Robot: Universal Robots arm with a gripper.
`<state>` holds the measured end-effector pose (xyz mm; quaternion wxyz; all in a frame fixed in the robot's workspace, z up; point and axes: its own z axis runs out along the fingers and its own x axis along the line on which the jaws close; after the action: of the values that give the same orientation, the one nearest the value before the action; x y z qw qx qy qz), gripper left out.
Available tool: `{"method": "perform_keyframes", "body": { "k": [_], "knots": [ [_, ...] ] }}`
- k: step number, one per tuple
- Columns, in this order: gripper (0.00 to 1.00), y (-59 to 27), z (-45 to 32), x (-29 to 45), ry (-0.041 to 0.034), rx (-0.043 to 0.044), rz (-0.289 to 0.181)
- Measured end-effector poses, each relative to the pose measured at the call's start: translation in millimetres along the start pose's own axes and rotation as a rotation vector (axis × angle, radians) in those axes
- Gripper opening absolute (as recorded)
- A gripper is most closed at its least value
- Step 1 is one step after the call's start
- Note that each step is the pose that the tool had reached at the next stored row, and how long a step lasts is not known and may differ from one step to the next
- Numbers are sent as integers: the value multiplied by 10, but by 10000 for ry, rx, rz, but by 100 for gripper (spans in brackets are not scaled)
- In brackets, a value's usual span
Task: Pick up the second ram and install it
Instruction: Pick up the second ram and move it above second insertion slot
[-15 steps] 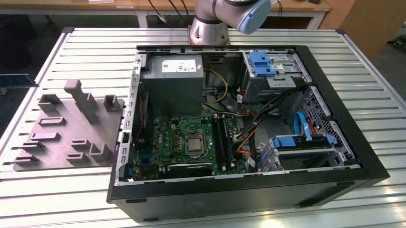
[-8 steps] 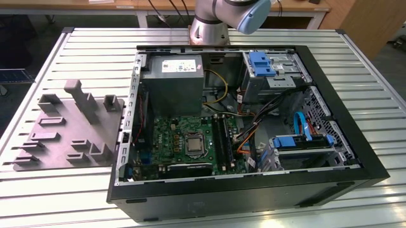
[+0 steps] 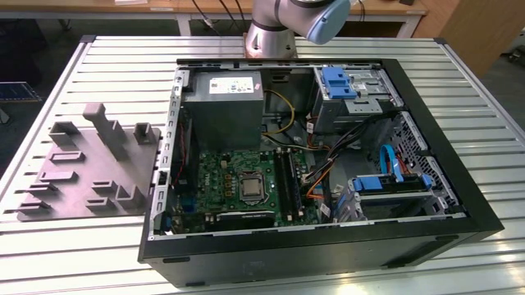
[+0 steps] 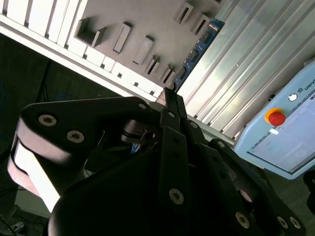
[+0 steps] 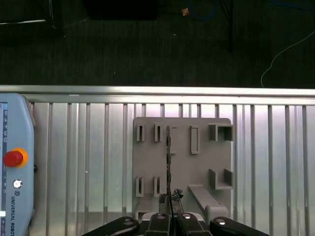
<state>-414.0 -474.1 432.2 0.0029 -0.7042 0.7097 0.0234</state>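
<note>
My end effector (image 5: 170, 197) is pinched narrow on the second ram (image 5: 169, 157), gripping it at one end, with the stick running straight out past the fingertips. In the first wrist view it's edge-on, just a thin dark line across the grey slotted fixture (image 5: 183, 167) on the worktop (image 5: 98, 147). The second wrist view shows the end effector (image 4: 170, 96) and the ram's (image 4: 199, 46) face: long, narrow, flat, dark blue, with a row of small chips. Can't tell if it touches the fixture. The teach pendant (image 5: 15, 162) lies beside the fixture. In the exterior view, the open PC case (image 3: 311, 246) has its green motherboard (image 3: 221, 178) and grey power supply (image 3: 223, 110) exposed.
</note>
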Motion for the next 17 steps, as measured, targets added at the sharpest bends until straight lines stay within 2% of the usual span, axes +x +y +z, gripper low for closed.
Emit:
{"method": "perform_keyframes", "body": {
  "k": [3, 6, 17],
  "knots": [
    [11, -16, -3, -1, 3, -4, 0],
    [11, -76, -4, -1, 2, -2, 0],
    [11, -437, -13, -4, 1, -9, 1]
  ]
}}
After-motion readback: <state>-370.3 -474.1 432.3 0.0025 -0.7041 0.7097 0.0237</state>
